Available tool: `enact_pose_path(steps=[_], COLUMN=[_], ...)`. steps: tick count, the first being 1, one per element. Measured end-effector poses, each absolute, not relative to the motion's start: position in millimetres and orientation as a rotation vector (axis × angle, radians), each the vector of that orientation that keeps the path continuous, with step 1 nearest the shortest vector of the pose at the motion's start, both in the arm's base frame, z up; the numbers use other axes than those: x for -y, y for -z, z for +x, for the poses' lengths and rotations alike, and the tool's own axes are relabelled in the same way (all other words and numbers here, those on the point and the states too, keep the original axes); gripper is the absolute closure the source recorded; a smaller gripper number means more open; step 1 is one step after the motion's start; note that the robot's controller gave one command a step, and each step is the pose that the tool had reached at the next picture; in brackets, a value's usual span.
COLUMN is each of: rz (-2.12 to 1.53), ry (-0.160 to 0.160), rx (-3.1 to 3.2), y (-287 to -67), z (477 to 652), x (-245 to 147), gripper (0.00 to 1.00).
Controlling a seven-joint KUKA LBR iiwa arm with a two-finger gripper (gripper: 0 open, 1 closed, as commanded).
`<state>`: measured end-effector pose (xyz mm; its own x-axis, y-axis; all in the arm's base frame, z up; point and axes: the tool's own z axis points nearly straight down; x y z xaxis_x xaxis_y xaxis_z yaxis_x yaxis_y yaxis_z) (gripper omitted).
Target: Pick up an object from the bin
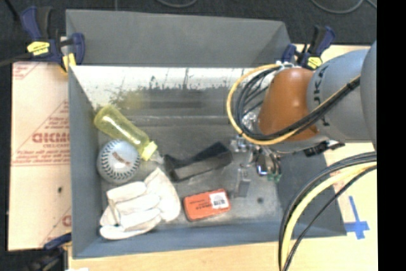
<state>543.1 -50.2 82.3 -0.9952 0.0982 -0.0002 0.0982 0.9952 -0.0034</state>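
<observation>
My gripper (243,182) hangs low in the right half of the bin, under the arm's orange cover. It stands just right of a black flat tool (195,161) lying slantwise on the bin floor. A small orange box with a white label (206,204) lies just left of and below the gripper, near the front wall. Nothing shows in the gripper's hold.
A white glove (139,203) lies crumpled at the front left. Behind it sits a baseball (118,160), and a yellow-green bottle (124,130) lies tilted against it near the left wall. The arm and its cables cover the bin's right side.
</observation>
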Motion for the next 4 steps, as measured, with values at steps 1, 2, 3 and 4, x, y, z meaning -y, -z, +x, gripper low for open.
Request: enact_pose_path(steps=[1,2,3,4], rz=[0.255,0.255,0.260,-0.488], ry=[0.000,0.002,0.003,0.006], rx=[-3.121,-3.125,-3.118,-3.094], y=[-102,-115,-100,-71], z=[591.7,605.9,597.3,592.1], x=[20,13,6,-24], gripper=[0.00,0.00,0.00,1.00])
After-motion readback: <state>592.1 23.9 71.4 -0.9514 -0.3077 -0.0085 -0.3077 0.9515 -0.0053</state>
